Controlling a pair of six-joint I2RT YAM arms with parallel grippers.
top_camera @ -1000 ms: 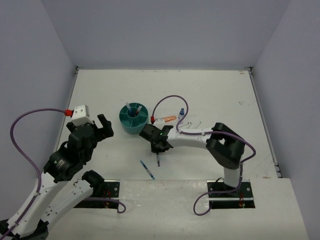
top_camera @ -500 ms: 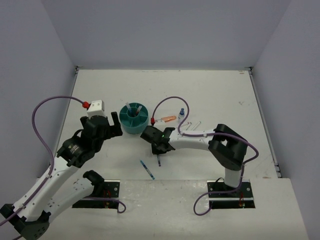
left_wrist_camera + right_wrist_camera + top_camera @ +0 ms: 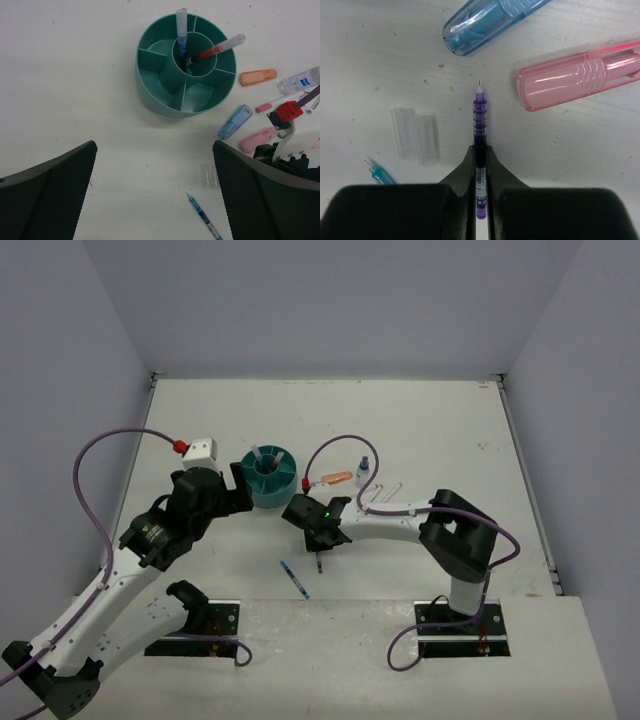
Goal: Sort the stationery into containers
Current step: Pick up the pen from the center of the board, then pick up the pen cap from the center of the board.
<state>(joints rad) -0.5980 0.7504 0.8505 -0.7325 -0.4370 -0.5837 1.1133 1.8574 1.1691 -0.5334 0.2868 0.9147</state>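
White table, teal organizer, orange marker, blue pen, clear bottle

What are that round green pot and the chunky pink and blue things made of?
The teal organizer looks like matte moulded plastic: uniform colour, thin walls. The pink marker and light-blue marker seem glossy translucent plastic; insides show through.

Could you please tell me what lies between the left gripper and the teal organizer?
Nothing: in the left wrist view, the stretch of table between the open left gripper and the teal organizer is bare.
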